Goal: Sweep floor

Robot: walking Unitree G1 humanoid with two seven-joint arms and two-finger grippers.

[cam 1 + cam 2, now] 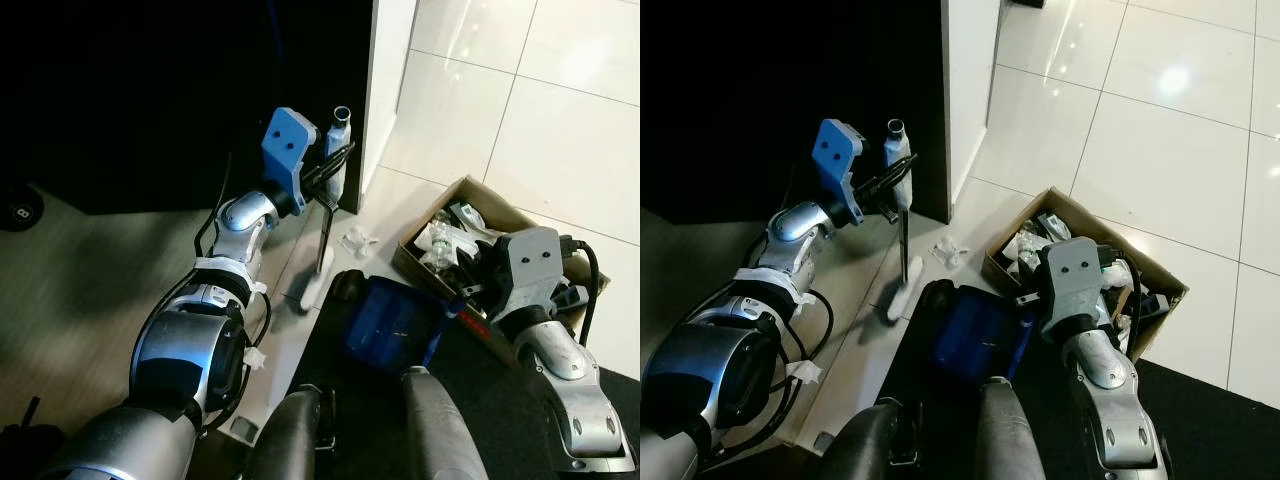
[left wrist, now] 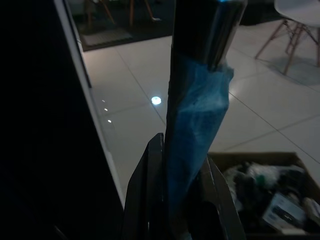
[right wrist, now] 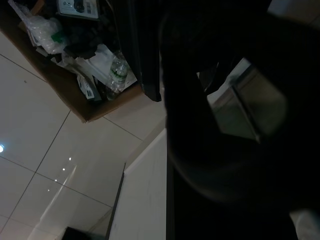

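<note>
Broom handle [image 1: 338, 150] upright, clamped in left tool [image 1: 330, 175] — right tool [image 1: 1032, 297] by cardboard box [image 1: 1160, 275], grip unclear.

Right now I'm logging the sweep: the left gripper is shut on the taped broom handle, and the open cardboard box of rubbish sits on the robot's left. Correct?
Not quite. The open cardboard box of rubbish sits on the robot's right, not its left, as the right eye view shows. The rest holds: the left gripper is shut on the blue-taped broom handle.

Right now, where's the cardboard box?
In the right eye view the cardboard box, full of trash, sits on the white tile floor to the robot's front right, just behind the right gripper and beside the blue dustpan.
</note>
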